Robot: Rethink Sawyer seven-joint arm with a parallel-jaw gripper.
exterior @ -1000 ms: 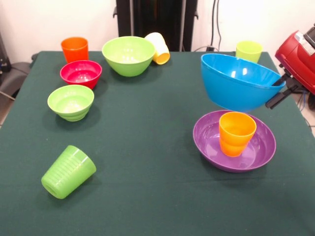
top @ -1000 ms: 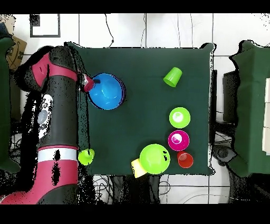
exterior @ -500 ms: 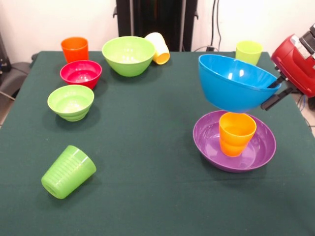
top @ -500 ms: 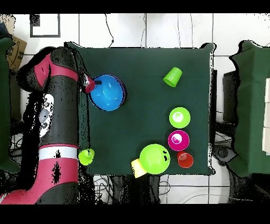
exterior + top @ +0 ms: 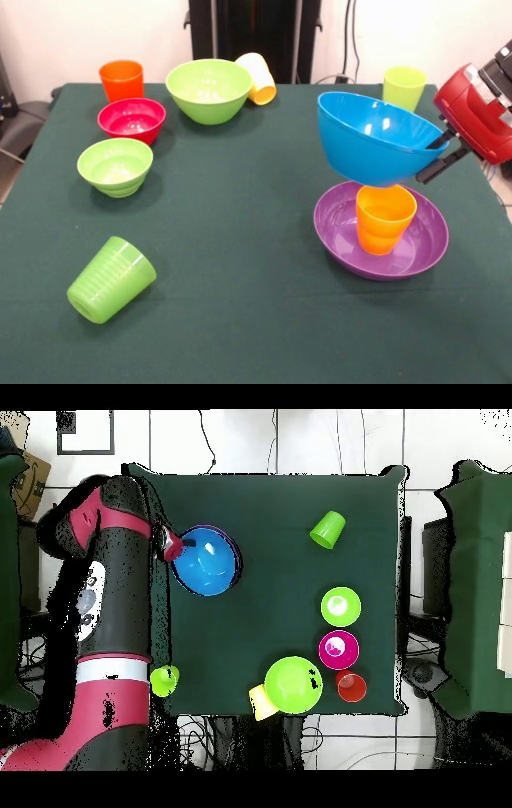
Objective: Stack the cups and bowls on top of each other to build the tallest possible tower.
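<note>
My gripper (image 5: 439,157) (image 5: 176,544) is shut on the right rim of the large blue bowl (image 5: 374,137) (image 5: 206,563), which hangs tilted in the air. Right under it an orange-yellow cup (image 5: 385,217) stands upright in the wide purple bowl (image 5: 344,237); from overhead only the purple rim (image 5: 232,542) shows. At the left are a small lime green bowl (image 5: 115,166) (image 5: 341,605), a small red bowl (image 5: 131,119) (image 5: 338,649), an orange cup (image 5: 122,80) (image 5: 351,686) and a ribbed green cup (image 5: 110,279) (image 5: 327,529) on its side. At the back are a large lime green bowl (image 5: 209,90) (image 5: 294,684), a tipped pale yellow cup (image 5: 257,78) (image 5: 259,702) and a yellow-green cup (image 5: 404,83) (image 5: 164,679).
The green cloth-covered table (image 5: 240,240) (image 5: 280,514) holds everything. My red and black arm (image 5: 480,108) (image 5: 105,604) reaches in along the table side beside the blue bowl. Cables hang behind the table's far edge.
The blue bowl has come down in my gripper and shifted leftward in the front view, now sitting more directly above the orange-yellow cup. The other things have stayed put.
</note>
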